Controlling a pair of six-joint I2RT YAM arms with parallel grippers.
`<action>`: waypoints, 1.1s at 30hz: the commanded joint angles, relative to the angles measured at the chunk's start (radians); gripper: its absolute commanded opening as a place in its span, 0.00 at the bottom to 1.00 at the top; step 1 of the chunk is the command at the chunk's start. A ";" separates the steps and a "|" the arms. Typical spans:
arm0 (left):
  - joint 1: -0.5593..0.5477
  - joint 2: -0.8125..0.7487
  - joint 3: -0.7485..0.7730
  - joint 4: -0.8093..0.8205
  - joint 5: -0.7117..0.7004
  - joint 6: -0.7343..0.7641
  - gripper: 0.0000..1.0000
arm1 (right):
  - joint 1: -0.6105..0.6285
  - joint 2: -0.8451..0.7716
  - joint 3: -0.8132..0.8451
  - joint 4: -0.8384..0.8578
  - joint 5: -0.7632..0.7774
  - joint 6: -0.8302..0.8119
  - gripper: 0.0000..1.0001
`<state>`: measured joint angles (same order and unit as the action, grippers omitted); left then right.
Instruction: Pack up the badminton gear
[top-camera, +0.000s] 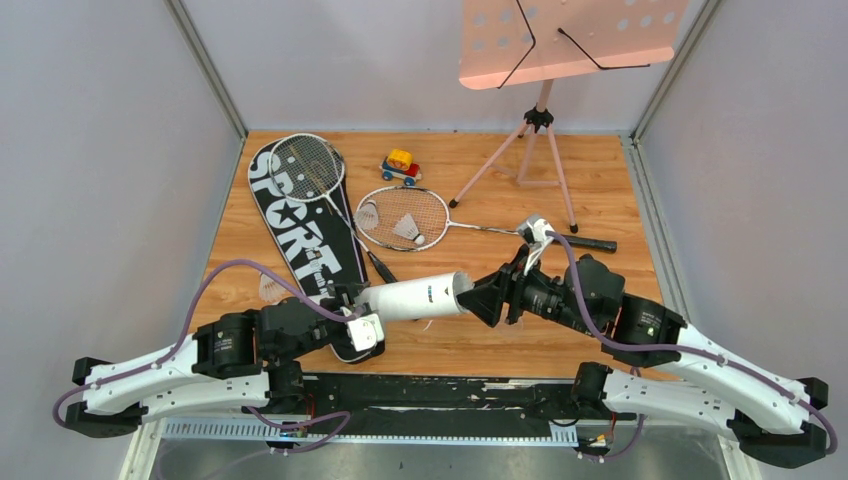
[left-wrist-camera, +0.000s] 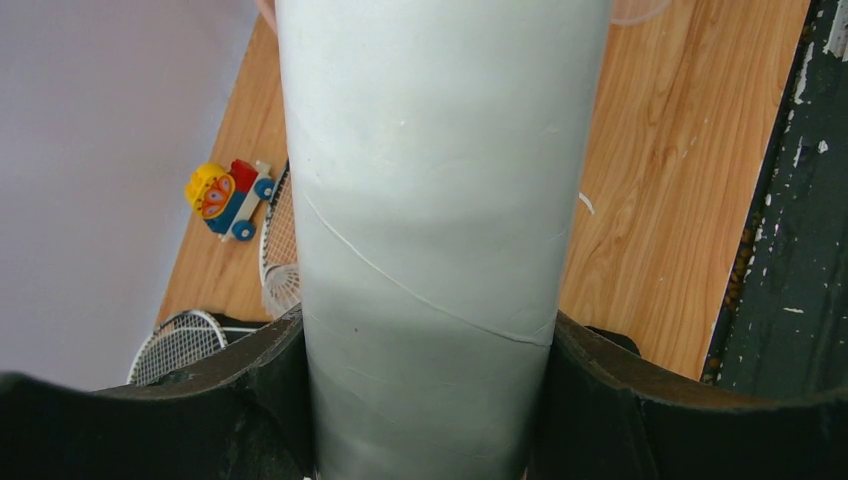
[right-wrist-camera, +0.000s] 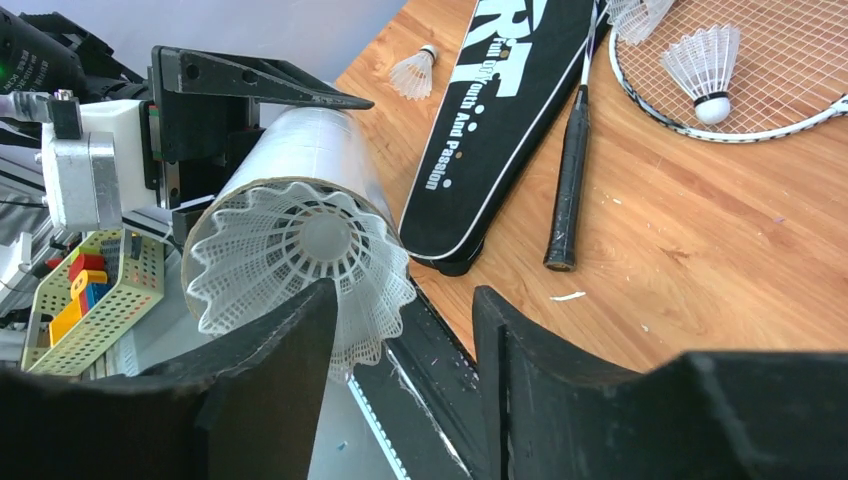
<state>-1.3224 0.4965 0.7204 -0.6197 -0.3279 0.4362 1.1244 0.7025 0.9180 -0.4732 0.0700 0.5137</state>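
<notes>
Left gripper (top-camera: 364, 324) of mine was clamped round the white tube (top-camera: 415, 297), holding it level well above the near part of the table (top-camera: 600, 180), with its open mouth turned toward my right gripper (right-wrist-camera: 405, 300). That one stood right at the mouth with its fingers apart, gripping nothing. A shuttlecock (right-wrist-camera: 300, 250) sat in the opening, cork inward, its skirt flaring past the rim.

I judged myself early in the packing, on the step of loading shuttlecocks into the tube, and this one looked only half seated. My next move called for a gentle, straight push on the skirt to send it deeper without crushing it, while the left grip kept the tube from sliding back.

After that the right arm would need to reach out. Two shuttlecocks (top-camera: 405, 228) lay on the strings of the racket (top-camera: 480, 228) on the bare wood, and another (top-camera: 270, 288) lay just left of the black bag (top-camera: 300, 235). The second racket (top-camera: 305, 168) lay on top of that bag, not inside it.
</notes>
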 joint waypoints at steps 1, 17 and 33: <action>-0.002 -0.009 0.001 0.052 0.004 0.014 0.61 | 0.003 -0.017 0.009 0.063 0.026 -0.008 0.56; -0.003 -0.007 0.001 0.054 0.014 0.016 0.61 | 0.003 0.035 -0.042 0.181 -0.003 -0.081 0.67; -0.002 -0.008 0.000 0.055 0.005 0.018 0.61 | -0.001 0.088 -0.053 0.244 -0.086 -0.141 0.71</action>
<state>-1.3231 0.4950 0.7132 -0.6308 -0.3008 0.4557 1.1225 0.8070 0.8799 -0.2932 0.0097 0.3893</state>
